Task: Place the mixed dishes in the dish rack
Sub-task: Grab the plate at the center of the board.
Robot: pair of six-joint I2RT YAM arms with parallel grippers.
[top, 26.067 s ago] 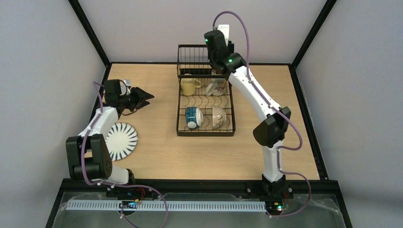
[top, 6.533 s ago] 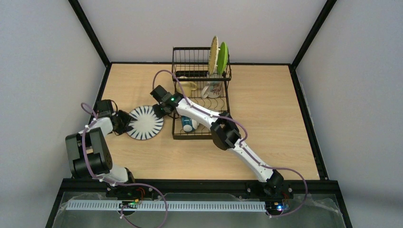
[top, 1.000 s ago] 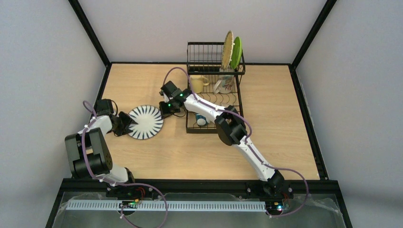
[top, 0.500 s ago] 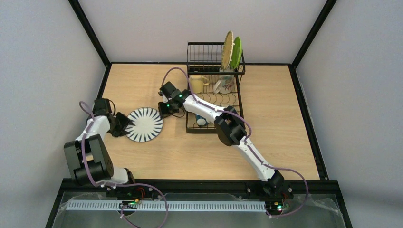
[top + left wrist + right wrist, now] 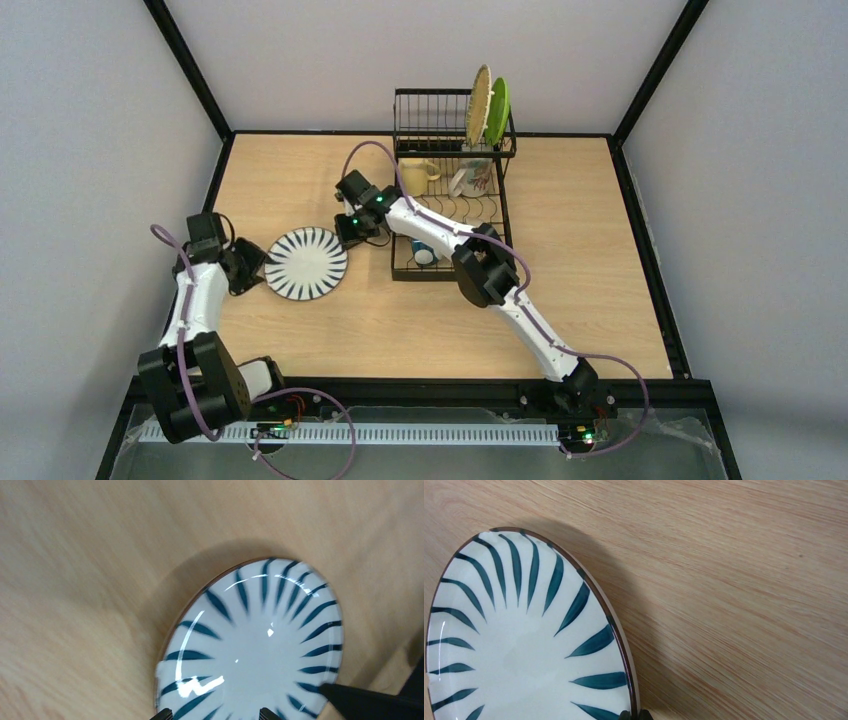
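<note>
The black-striped white plate (image 5: 305, 263) sits left of the dish rack (image 5: 450, 215), its right edge raised off the table. My right gripper (image 5: 346, 232) is shut on that rim (image 5: 626, 670), fingertips pinching it at the right wrist view's bottom edge (image 5: 636, 714). My left gripper (image 5: 254, 268) is open at the plate's left edge, fingertips (image 5: 165, 713) above the plate (image 5: 255, 645). In the rack's upright section stand the tan plate (image 5: 480, 105) and the lime green plate (image 5: 498, 110). The pale yellow mug (image 5: 415, 177) and a blue mug (image 5: 423, 255) lie on the rack's base.
A white patterned mug (image 5: 476, 178) lies in the rack beside the yellow one. My right arm stretches across the rack's near right corner. A black frame rail (image 5: 215, 180) borders the table on the left, close behind my left arm. Bare wood lies right of the rack.
My left arm has swung its elbow back toward the near edge while its open gripper stays at the plate's left edge. The plate has shifted slightly. The right arm has reached down across the rack to grip the plate, and the rack has shifted a little.
</note>
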